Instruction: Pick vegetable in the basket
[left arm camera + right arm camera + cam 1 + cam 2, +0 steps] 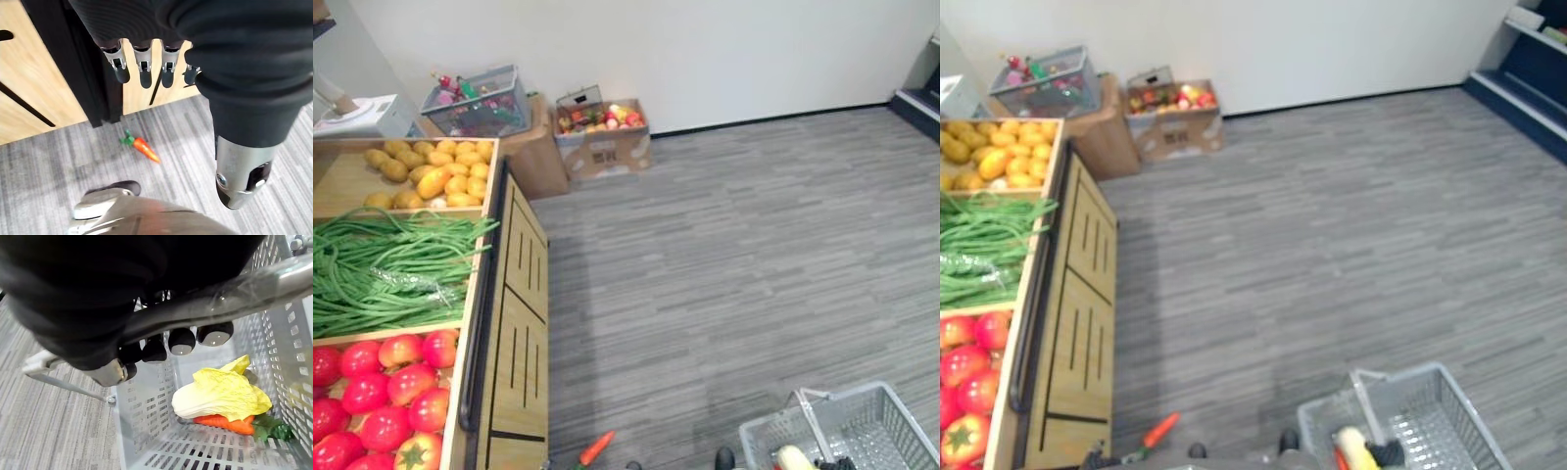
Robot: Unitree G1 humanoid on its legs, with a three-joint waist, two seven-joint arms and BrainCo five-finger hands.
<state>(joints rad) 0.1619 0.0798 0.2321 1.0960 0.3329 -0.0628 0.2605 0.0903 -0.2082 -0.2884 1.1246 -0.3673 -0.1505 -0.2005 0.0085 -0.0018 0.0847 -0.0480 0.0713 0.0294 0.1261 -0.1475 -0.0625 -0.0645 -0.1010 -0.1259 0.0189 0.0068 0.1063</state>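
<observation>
The wooden stand (514, 323) rises just past the left hand (142, 68), which hangs slack and empty. The right hand (181, 340) curls round the handle (234, 289) of the basket (146, 406), which already holds a cabbage (220, 394). The carrot (145, 147) lies on the floor below the left fingertips, nearer that hand, with its tip pointing away from the stand.

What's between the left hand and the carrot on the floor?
Nothing visible. The carrot lies on bare carpet beside the stand. The open left hand is apart from it. The right hand grips the handle of the basket, off to the robot's right.
</observation>
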